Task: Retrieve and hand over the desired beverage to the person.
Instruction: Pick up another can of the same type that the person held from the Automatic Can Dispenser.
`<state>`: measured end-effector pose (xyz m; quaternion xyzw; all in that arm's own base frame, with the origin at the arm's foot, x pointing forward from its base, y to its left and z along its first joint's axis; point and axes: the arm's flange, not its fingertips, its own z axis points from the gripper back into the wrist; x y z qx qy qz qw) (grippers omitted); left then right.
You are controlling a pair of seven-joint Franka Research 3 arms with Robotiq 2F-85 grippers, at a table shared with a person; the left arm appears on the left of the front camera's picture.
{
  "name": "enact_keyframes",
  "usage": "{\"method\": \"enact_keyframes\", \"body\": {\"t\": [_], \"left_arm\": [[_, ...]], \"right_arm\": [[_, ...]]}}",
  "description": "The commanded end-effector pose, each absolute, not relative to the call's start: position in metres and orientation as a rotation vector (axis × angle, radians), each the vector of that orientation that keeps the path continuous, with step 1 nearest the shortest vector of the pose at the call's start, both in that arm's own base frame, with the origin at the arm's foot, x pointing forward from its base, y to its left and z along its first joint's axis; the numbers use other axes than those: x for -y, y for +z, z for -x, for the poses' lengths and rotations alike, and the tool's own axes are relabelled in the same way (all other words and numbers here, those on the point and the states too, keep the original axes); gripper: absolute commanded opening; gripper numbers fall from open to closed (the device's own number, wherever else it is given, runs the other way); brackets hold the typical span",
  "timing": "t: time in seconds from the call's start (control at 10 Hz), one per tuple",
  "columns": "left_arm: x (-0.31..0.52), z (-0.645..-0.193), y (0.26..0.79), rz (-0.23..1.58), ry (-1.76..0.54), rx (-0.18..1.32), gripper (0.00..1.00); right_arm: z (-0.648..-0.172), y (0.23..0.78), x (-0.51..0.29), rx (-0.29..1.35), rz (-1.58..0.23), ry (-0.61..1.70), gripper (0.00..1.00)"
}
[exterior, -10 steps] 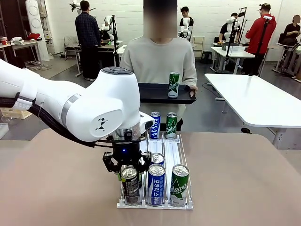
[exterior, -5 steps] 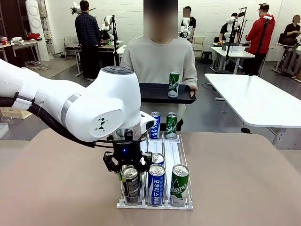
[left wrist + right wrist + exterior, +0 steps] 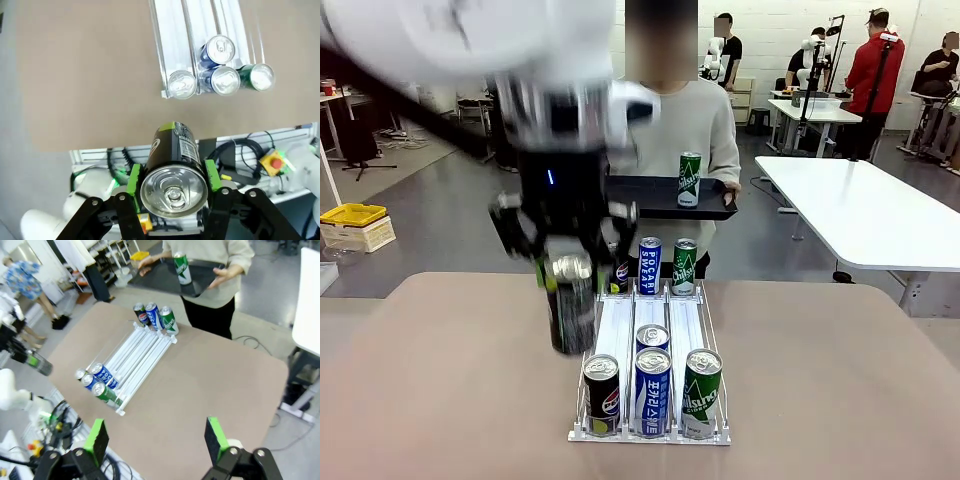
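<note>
Left pincer (image 3: pixel 173 182) clamped around a black can (image 3: pixel 174 172).

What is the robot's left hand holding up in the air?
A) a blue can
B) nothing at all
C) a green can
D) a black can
D: the left hand is shut on a black can, its green pads pressed on both sides of it; in the front view the can hangs above the table, clear of the can rack.
</note>
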<state>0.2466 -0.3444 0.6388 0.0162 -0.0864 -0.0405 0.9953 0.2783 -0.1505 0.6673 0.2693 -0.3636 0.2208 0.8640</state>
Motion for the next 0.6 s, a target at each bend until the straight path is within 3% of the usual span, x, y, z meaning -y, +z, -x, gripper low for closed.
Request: {"method": "enact_keyframes", "body": {"t": [0.0, 0.2, 0.5], "left_arm": [[0.36, -0.285, 0.696, -0.031, -0.085, 0.216, 0.0], [0.364, -0.321, 0.727, -0.04, -0.031, 0.233, 0.0], [0.352, -0.363, 0.724, 0.005, -0.008, 0.177, 0.0]], "right_arm": [[-0.281, 0.668, 0.152, 0.758, -0.561, 0.459, 1.0], [-0.281, 0.668, 0.152, 0.758, -0.561, 0.459, 1.0], [-0.281, 0.668, 0.152, 0.758, -0.561, 0.459, 1.0]]}}
